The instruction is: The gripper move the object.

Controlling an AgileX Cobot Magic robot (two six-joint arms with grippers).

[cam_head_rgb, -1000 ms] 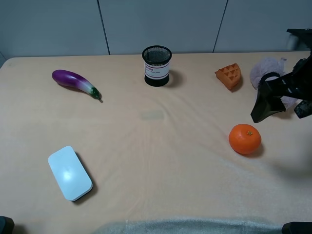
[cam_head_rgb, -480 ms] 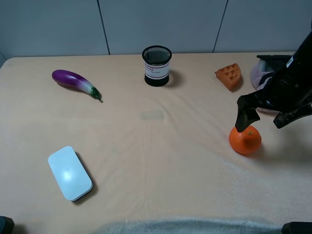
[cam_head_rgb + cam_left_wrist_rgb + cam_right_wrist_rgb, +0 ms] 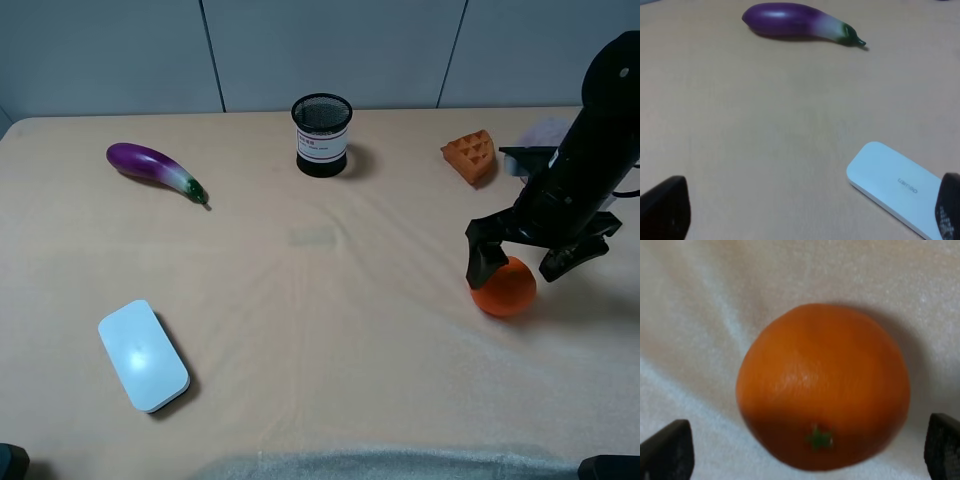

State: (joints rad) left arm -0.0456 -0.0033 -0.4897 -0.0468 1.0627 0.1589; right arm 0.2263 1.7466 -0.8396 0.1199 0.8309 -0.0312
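The round orange fruit (image 3: pixel 506 291) lies on the tan cloth at the right. My right gripper (image 3: pixel 522 264) hangs open just above it, one finger (image 3: pixel 482 259) at its left and one at its right. The right wrist view shows the fruit (image 3: pixel 822 386) close up with its green stem dimple, centred between the two finger tips (image 3: pixel 667 448), untouched. My left gripper (image 3: pixel 800 210) is open and empty over the cloth near a white box (image 3: pixel 895 185).
A purple eggplant (image 3: pixel 155 170) lies at the back left, a black mesh cup (image 3: pixel 321 135) at the back centre, an orange-brown waffle wedge (image 3: pixel 470 156) at the back right. A white box (image 3: pixel 143 355) lies at the front left. A pale fuzzy thing (image 3: pixel 540 132) sits behind the right arm.
My right gripper has swung left and down from beside the fuzzy thing to straddle the orange fruit. The fruit has not moved. The left arm is still.
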